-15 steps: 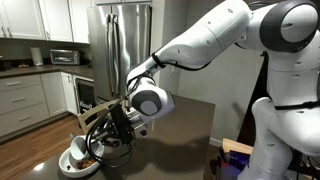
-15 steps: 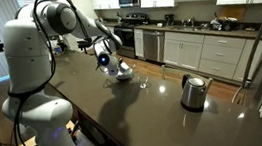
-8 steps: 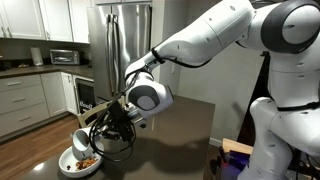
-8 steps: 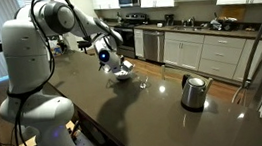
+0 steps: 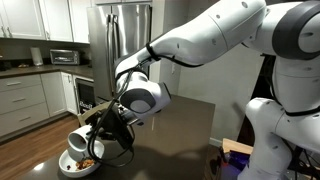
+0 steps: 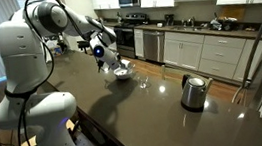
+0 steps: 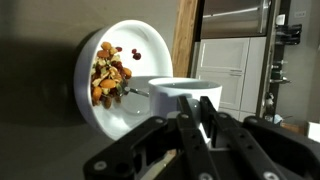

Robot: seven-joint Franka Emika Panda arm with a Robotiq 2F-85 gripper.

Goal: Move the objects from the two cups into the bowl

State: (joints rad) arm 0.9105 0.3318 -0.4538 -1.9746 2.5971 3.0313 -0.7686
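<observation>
Holding the whitish cup [image 7: 186, 92] tilted, with the gripper [image 7: 192, 118] clamped shut on its handle, just above and short of the bowl [image 7: 105, 110]. Showing brown-orange bits [image 7: 107, 75] heaped in the bowl, beyond the gripper. Judging the cup light, stiff, smooth and probably slippery; pinching the handle, below the rim, seeming the steadiest hold while pouring.

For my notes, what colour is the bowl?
The bowl is white, clearest in the wrist view.
</observation>
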